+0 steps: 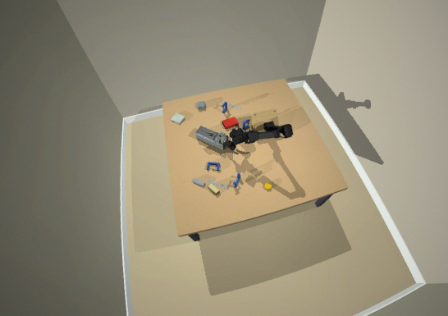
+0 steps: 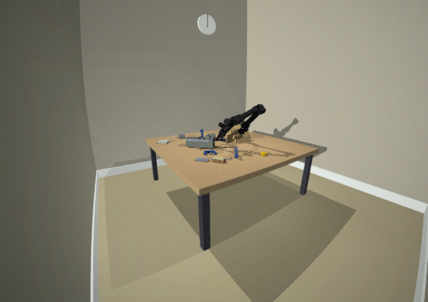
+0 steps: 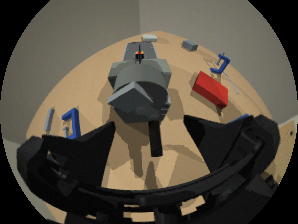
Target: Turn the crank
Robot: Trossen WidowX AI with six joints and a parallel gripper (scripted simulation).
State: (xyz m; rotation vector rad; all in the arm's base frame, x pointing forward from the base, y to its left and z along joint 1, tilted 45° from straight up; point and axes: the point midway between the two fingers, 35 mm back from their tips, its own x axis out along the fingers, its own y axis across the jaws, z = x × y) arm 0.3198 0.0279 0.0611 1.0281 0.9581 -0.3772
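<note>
The grey machine (image 1: 211,139) (image 2: 199,143) (image 3: 139,77) stands on the table, its long slide bed pointing away from the arm. In the wrist view its crank arm (image 3: 131,96) crosses the near end, and the black handle (image 3: 156,140) sticks out toward me. The small red pointer (image 3: 140,52) shows on the slide with yellowish bits beside it; whether it is level with the brass marks is too small to tell. My gripper (image 1: 230,146) (image 2: 219,138) (image 3: 149,121) is open and empty. Its fingers stand on either side of the handle in the wrist view, with a gap on both sides.
A red block (image 1: 230,122) (image 3: 210,90) lies right of the machine in the wrist view. A blue clamp (image 1: 213,163) (image 3: 72,122) lies to its left. Other blue clamps, small blocks and a yellow piece (image 1: 267,186) (image 2: 263,154) lie around the wooden table (image 1: 287,172).
</note>
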